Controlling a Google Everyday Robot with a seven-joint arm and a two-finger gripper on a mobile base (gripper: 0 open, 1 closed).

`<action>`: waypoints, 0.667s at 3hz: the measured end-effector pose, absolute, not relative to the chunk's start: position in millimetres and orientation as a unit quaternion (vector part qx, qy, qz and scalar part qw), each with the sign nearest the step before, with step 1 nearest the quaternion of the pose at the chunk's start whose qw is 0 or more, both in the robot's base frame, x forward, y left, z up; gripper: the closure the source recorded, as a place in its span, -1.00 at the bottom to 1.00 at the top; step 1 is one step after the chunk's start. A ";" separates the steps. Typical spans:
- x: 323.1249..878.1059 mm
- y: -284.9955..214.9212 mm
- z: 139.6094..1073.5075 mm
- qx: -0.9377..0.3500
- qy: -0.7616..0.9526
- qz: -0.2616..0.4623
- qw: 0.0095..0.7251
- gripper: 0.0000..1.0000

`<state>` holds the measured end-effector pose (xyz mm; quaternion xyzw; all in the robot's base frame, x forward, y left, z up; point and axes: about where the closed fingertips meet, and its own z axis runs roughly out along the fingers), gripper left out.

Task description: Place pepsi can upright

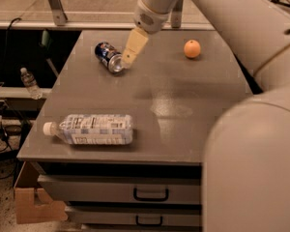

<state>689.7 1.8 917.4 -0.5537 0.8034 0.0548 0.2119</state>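
The pepsi can [108, 56] is dark blue with silver ends and lies on its side at the back left of the grey cabinet top [183, 95]. Its silver end faces the front right. My gripper [131, 49] hangs from the white arm just right of the can, with its tan fingers pointing down at the can's silver end. It holds nothing.
A clear plastic water bottle [92, 128] with a white cap lies on its side near the front left edge. An orange [192, 48] sits at the back right. The arm's large white links fill the right side. A cardboard box [34, 202] stands on the floor at the left.
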 end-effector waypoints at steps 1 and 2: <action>731.9 53.9 900.9 -0.524 0.826 0.071 0.196 -1.00; 753.6 96.2 890.4 -0.487 0.849 0.086 0.185 -1.00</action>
